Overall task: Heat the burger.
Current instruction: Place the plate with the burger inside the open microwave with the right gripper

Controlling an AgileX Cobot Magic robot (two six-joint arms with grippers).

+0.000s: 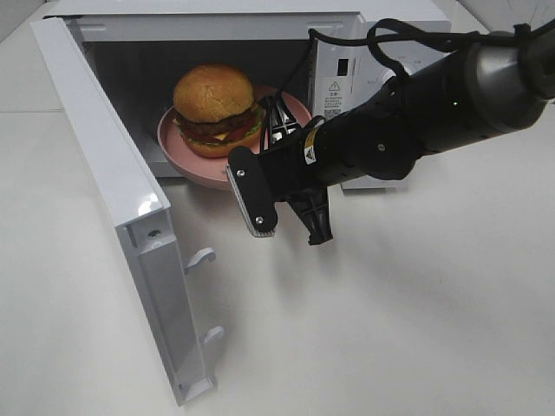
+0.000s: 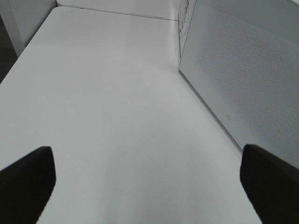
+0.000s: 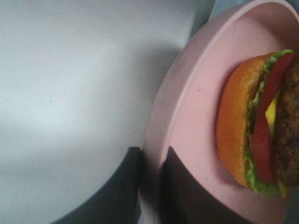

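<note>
One burger (image 1: 217, 108): domed brown bun, dark patty, yellow cheese, red tomato, green lettuce. It sits upright on one pink plate (image 1: 186, 169), off-centre toward the plate's left side. The plate is inside the one microwave (image 1: 347, 52), with its near rim at the mouth of the cavity. Cannot tell whether the plate rests fully on the cavity floor.

Right gripper (image 1: 279, 121) reaches in from the right side of the desk (image 1: 390, 303) to the plate's right-hand rim. In the right wrist view its two dark fingers (image 3: 187, 191) straddle that rim, one on the plate's upper face and one outside it, clamped on the plate. They are near the burger but not touching it. One black cable (image 1: 408, 35) loops above this arm.

Microwave stands at the far edge of the desk. Its one door (image 1: 95, 147) is swung wide open to the left and reaches toward the desk's near edge. Two white hooks (image 1: 199, 257) stick out of the door's free edge, one above the other. One warning sticker (image 1: 334, 95) shows on the front panel, just right of the cavity.

Left gripper (image 2: 149, 186) shows only in its own wrist view. Its two fingertips stand wide apart with nothing between them, over bare desk beside the door's dotted outer face.
</note>
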